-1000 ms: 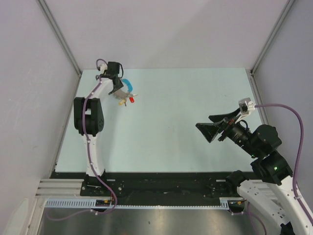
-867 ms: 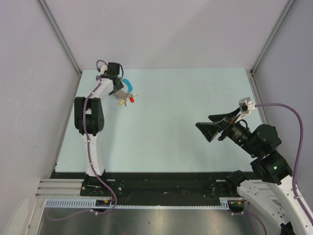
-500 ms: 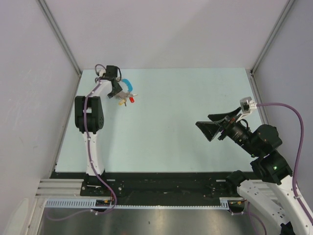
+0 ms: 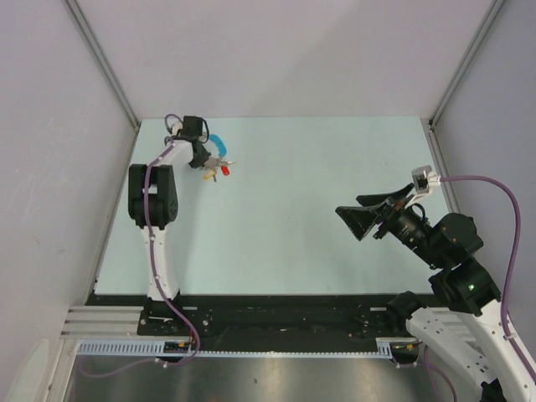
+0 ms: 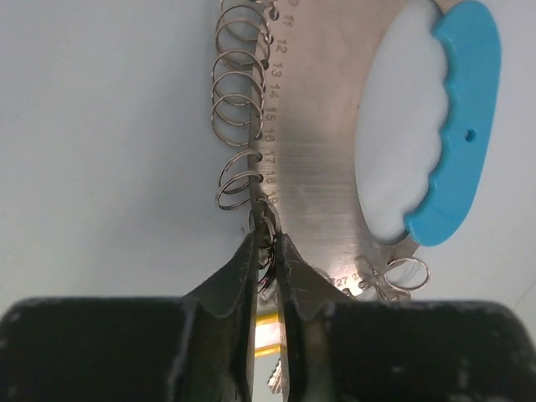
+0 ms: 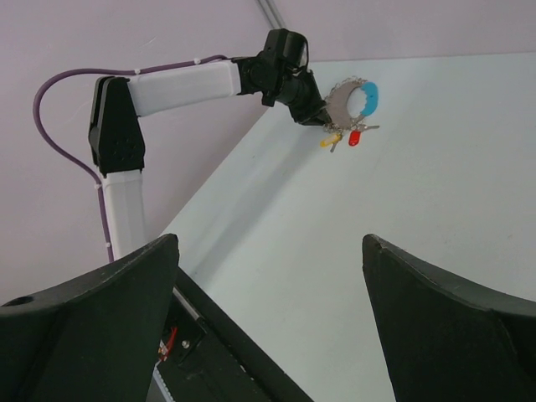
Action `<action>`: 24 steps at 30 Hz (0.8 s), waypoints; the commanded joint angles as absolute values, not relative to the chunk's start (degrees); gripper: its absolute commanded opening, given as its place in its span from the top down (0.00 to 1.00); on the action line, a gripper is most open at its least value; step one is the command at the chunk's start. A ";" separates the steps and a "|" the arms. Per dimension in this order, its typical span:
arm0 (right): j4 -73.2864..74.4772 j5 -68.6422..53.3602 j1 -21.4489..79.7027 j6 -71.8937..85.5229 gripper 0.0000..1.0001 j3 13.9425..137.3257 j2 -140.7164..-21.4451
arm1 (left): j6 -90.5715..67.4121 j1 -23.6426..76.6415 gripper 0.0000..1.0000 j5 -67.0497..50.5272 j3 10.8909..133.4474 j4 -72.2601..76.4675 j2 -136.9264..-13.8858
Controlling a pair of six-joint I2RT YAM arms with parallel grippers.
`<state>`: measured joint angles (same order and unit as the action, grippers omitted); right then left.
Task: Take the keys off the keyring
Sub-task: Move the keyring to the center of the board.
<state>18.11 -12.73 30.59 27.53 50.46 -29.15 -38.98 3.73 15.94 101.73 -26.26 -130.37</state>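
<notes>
Only in the left wrist view could the keyring (image 5: 310, 167) be read closely: a curved, numbered metal band edged with small wire rings (image 5: 239, 109) and closed by a blue arc (image 5: 461, 126). There the left gripper (image 5: 266, 239) was seen pinched almost together on the band's ringed edge. The red key (image 4: 224, 171) was hidden from that view. It was shown from above and from the right wrist, lying on the table (image 4: 318, 218) as part of the keyring, near the far left corner. The left arm was stretched forward along the table's left side, its wrist bent down over the keyring. The right gripper (image 4: 350, 209) was spread wide and empty, raised above the table well apart at the right and pointed leftward.
</notes>
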 commanded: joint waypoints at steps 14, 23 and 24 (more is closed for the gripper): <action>21.01 -5.71 30.94 27.60 0.06 50.28 -30.76 | -34.10 11.15 0.99 15.30 82.83 -20.32 -111.21; 16.79 -6.33 31.20 29.87 0.07 44.92 -35.50 | -33.31 19.86 1.00 9.23 63.05 -14.24 -93.36; 16.27 -5.98 31.20 30.32 0.07 44.22 -36.03 | -33.48 20.56 1.00 8.62 60.76 -13.28 -89.08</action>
